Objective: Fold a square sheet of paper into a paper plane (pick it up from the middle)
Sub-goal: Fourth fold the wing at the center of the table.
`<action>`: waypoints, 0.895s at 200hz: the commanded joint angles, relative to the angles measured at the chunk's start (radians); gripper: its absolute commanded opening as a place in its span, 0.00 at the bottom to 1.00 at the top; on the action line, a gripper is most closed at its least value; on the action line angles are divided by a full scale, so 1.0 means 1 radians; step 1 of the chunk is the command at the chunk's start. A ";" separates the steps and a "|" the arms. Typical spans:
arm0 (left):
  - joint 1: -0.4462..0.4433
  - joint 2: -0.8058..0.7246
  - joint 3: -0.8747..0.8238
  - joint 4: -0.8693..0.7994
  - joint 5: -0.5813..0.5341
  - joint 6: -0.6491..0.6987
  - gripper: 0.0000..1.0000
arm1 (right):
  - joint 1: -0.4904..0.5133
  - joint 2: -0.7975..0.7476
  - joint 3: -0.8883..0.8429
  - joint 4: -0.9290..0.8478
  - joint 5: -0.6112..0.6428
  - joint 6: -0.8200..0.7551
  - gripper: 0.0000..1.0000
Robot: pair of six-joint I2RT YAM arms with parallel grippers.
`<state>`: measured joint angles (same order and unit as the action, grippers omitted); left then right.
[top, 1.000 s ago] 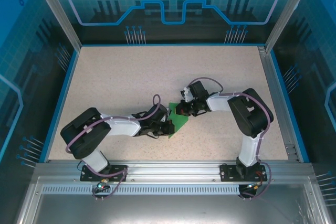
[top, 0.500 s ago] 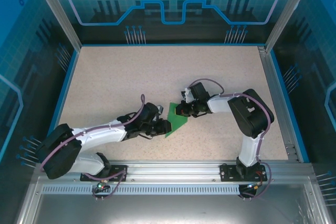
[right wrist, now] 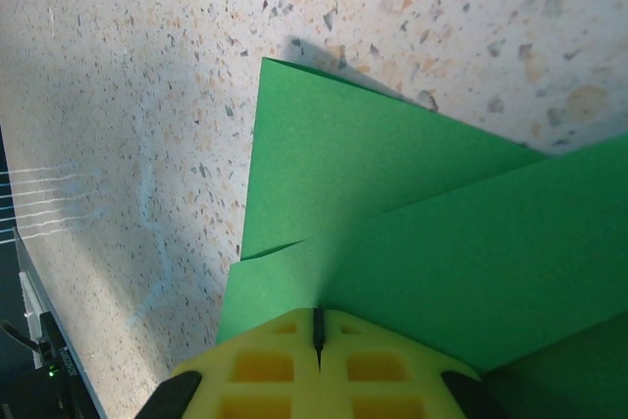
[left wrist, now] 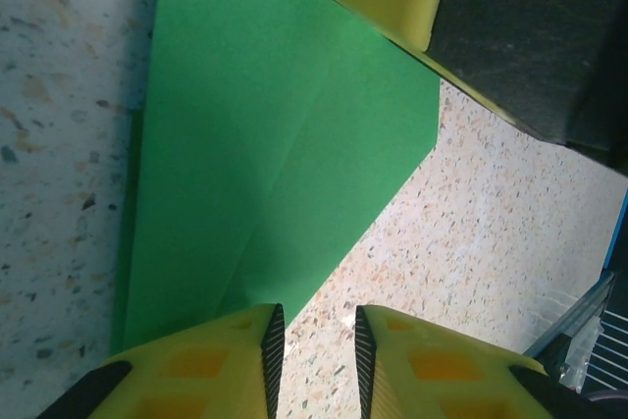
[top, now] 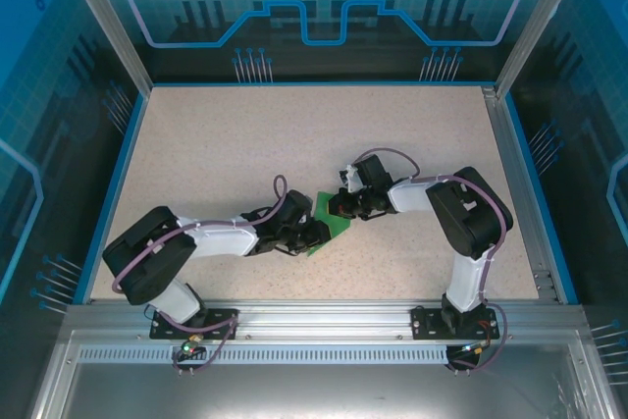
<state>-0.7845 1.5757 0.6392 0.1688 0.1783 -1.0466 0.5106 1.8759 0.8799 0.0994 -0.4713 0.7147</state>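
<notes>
The left claw (left wrist: 312, 350) is open a little; the green paper (left wrist: 265, 144) lies flat on the worktop (left wrist: 471, 242) just ahead of its tips; the paper's long side runs straight away to the shut right claw (right wrist: 317, 326), which presses on the far end.

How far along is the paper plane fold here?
Done: the green paper already carries overlapping flaps and a crease. In hand: the shut right gripper rests on it; the left gripper, slightly open, sits at its edge. To do: no slim dart with wings yet.
</notes>
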 commanded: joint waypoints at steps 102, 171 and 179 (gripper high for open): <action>0.005 0.041 -0.052 0.156 -0.017 -0.052 0.29 | 0.004 0.031 -0.052 -0.099 0.148 0.002 0.03; -0.002 0.042 -0.086 0.221 -0.009 -0.059 0.29 | 0.003 0.043 -0.045 -0.104 0.149 0.000 0.04; -0.008 0.019 -0.099 0.222 -0.013 -0.062 0.28 | 0.003 0.044 -0.045 -0.105 0.148 0.000 0.04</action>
<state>-0.7849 1.6279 0.5800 0.3382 0.1612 -1.1011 0.5148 1.8698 0.8703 0.1120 -0.4545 0.7185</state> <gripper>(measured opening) 0.285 0.044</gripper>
